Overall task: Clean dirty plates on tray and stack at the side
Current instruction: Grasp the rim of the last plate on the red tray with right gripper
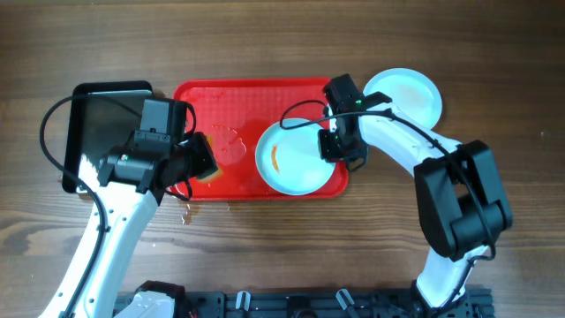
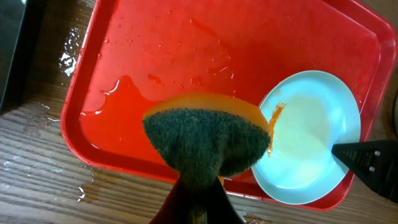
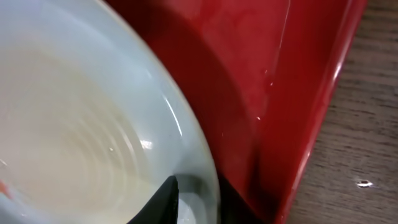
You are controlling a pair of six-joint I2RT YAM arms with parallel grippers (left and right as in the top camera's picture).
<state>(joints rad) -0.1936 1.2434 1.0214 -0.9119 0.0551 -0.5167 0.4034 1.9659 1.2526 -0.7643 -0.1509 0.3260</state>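
Observation:
A pale blue-white plate (image 1: 296, 163) with an orange smear lies at the right end of the red tray (image 1: 229, 97). My right gripper (image 1: 340, 146) is closing on its right rim; the right wrist view shows the rim (image 3: 186, 124) between my fingers (image 3: 199, 194). Another clean plate (image 1: 408, 95) rests on the table off the tray's far right corner. My left gripper (image 1: 199, 163) is shut on an orange-and-green sponge (image 2: 205, 140) held above the wet tray (image 2: 186, 50), left of the smeared plate (image 2: 311, 137). A third plate is not visible.
A black glossy tray (image 1: 97, 124) lies left of the red tray, partly under my left arm. Water is spilled on the wooden table by the tray's front left corner (image 1: 187, 214). The right gripper's finger (image 2: 367, 158) shows in the left wrist view.

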